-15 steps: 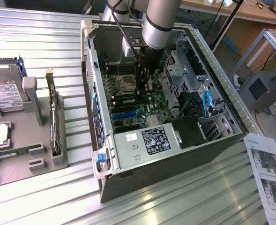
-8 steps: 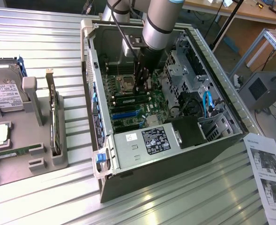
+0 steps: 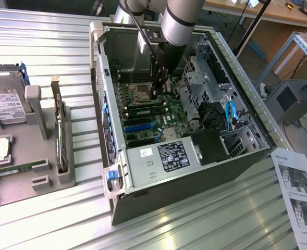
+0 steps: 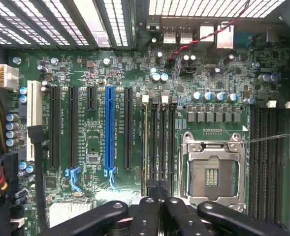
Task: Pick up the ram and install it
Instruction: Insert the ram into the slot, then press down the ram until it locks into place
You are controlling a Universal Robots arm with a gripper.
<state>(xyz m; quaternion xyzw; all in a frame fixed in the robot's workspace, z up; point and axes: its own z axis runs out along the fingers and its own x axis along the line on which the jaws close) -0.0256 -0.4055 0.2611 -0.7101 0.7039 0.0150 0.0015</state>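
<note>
We see the gripper (image 4: pixel 159 189) with its fingers (image 4: pixel 152 186) pressed together, nothing visible between them, their tips down at one end of the bank of dark memory slots (image 4: pixel 158 142) beside the open processor socket (image 4: pixel 212 169). In the exterior view the gripper (image 3: pixel 159 89) stands low inside the open computer case (image 3: pixel 257 130), over the green motherboard (image 3: pixel 176 112). Just in front of it, toward the power supply (image 3: pixel 158 161), a long green memory stick (image 3: pixel 145 110) sits upright in a slot, apart from the fingers. On the wrist view the blue expansion slot (image 4: pixel 109 132) lies near the memory slots. Well apart on the exterior view's left, a grey holder (image 3: pixel 38 156) carries a hard drive (image 3: pixel 4 101) and a dark expansion card (image 3: pixel 61 140) standing on edge.
</note>
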